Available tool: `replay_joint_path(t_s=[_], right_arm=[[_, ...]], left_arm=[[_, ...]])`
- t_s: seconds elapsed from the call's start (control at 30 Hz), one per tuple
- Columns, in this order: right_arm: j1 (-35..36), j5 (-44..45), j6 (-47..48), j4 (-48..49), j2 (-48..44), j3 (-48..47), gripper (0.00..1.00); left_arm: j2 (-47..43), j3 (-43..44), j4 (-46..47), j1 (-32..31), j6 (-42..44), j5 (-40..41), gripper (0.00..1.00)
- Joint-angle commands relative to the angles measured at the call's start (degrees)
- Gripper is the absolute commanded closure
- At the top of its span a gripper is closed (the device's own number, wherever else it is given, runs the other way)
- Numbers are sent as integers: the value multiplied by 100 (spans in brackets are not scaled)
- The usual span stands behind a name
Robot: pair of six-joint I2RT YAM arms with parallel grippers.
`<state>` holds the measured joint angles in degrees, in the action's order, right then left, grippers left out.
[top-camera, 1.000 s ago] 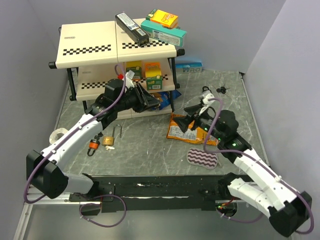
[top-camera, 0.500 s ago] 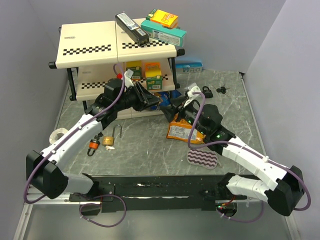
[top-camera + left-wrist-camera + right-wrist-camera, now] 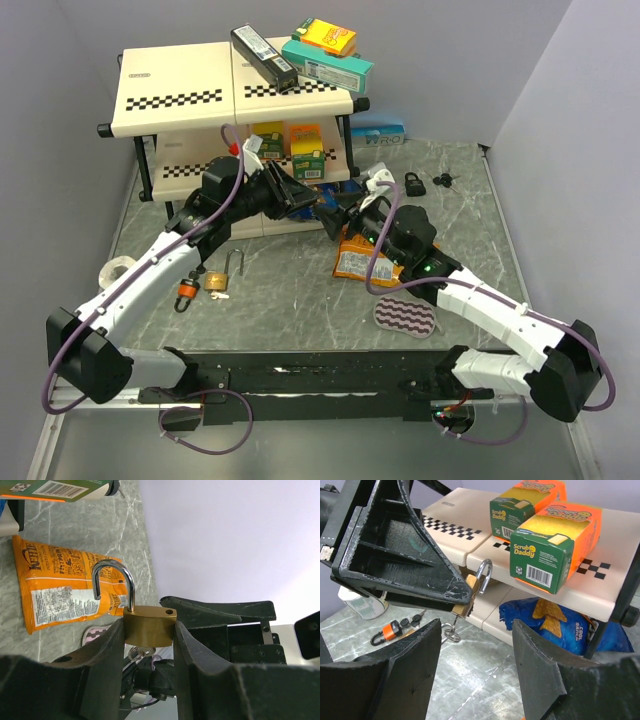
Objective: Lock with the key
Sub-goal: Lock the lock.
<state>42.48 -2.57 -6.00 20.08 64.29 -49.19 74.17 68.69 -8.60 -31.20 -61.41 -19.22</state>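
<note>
Green and orange sponge boxes [image 3: 552, 547] sit on a cream checkered shelf [image 3: 175, 85], with a blue chip bag [image 3: 555, 625] under them. An orange chip bag [image 3: 55, 587] and a striped pad [image 3: 405, 318] lie on the grey tabletop [image 3: 290, 290].

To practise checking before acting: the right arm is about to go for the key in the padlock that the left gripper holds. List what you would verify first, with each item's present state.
1. Hold: the left gripper clamps the brass padlock: ok.
2. Seating: the key sits in the padlock's underside: ok.
3. Opening: the right gripper has its jaws apart, ready for the key: ok.
4. Reach: right gripper around the key: not ok, the key lies ahead of its fingers, untouched.
5. Closure: the shackle pressed home: not ok, it stands open.
6. Which way the key must turn: cannot tell.
</note>
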Motion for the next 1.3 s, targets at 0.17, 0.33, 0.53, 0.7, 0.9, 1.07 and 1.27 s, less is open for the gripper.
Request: replay_joint_path(t_s=[0.17,0.33,0.53,0.7,0.9,1.07,1.27], right_arm=[[208,387,257,453,259,-469,41],[226,582,301,576,426,-635,47],[235,661,310,603,628,-794,66],[235,573,310,480,602,-803,100],[217,354,389,190,190,-654,100],[59,-93,407,-301,-556,-355,100],[-450,-1542,398,-1170,-1365,-91,100]], left_arm=[[-272,-31,596,-9,-205,-195,99],[-324,-57,667,-9,-214,-222,99],[-351,-66,702,-9,-179,-240,99],[-377,-75,684,0,-179,-248,99],[-500,-48,326,88,286,-196,51],[-851,-74,-167,219,1191,-256,13],[-1501,-381,-564,448,3517,-836,4]])
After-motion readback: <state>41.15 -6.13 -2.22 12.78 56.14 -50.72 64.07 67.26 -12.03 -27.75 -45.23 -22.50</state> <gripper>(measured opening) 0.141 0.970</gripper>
